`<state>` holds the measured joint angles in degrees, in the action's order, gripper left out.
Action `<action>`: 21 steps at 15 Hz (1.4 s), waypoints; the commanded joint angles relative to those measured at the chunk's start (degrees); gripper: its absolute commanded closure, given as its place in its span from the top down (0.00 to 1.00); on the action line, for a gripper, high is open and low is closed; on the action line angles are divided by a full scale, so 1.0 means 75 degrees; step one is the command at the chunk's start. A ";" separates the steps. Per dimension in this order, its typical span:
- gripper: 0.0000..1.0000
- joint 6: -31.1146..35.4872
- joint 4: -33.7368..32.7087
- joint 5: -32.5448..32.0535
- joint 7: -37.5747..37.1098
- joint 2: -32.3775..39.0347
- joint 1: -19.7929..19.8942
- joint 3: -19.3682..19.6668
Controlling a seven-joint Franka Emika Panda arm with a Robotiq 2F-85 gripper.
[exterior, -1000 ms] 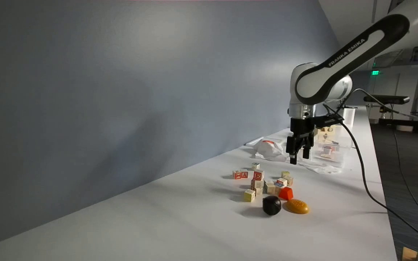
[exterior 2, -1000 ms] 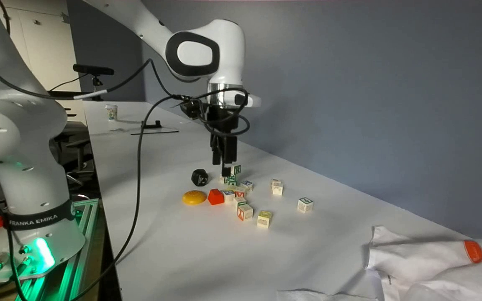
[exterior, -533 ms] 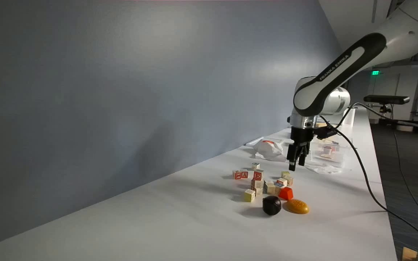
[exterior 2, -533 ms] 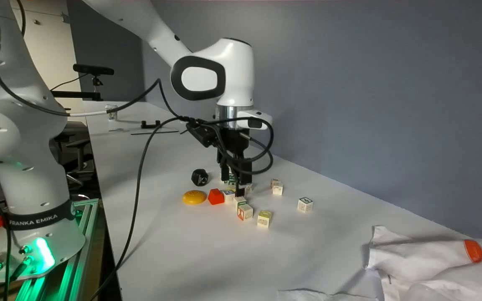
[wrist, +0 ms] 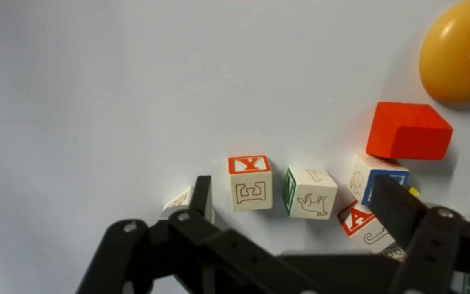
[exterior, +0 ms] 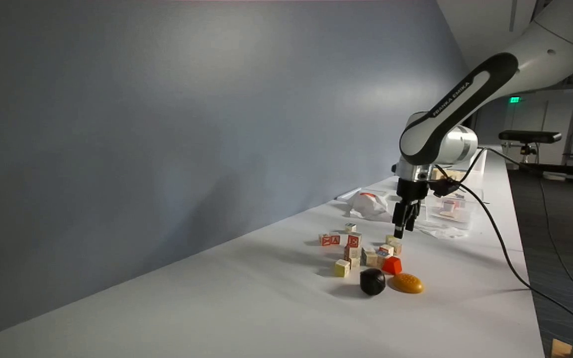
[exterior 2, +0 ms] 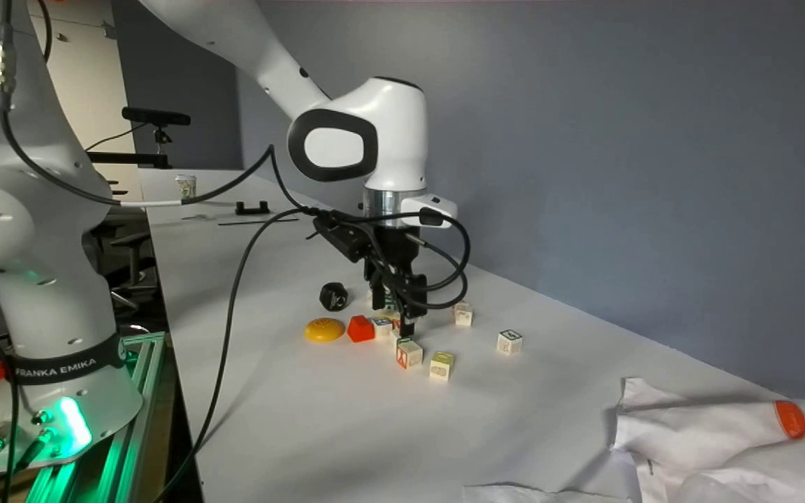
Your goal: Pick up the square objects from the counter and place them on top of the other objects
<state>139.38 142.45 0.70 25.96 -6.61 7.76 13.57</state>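
Over on the bench (exterior: 217, 308) there's a bunch of blocks (wrist: 251, 195), end effector (wrist: 298, 200) hanging above with its fingers (wrist: 200, 196) spread, red piece (wrist: 420, 143) just beside one.

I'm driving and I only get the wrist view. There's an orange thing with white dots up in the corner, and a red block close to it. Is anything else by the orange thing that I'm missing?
Observer: Yes, a roundish black thing sits beside the orange thing, not touching it. It shows in both exterior views.
Operator: Cool! And are any blocks stacked up? I can't tell from above.
Observer: Yes. In an exterior view, the block with a red E stands on top of another wooden block.
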 commanded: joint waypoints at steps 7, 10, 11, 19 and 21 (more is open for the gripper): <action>1.00 0.1035 0.0338 0.0741 0.2059 0.0396 0.0025 0.0015; 0.95 0.1285 0.0316 0.0741 0.2178 0.0543 0.0088 -0.0022; 0.94 0.1355 0.0306 0.0724 0.2200 0.0582 0.0106 -0.0028; 0.83 0.1801 0.0323 0.0426 0.1666 0.0769 0.0242 -0.0067; 0.82 0.1920 0.0323 0.0356 0.1557 0.0822 0.0275 -0.0064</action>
<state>151.18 144.09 4.43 39.43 -1.02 8.85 13.68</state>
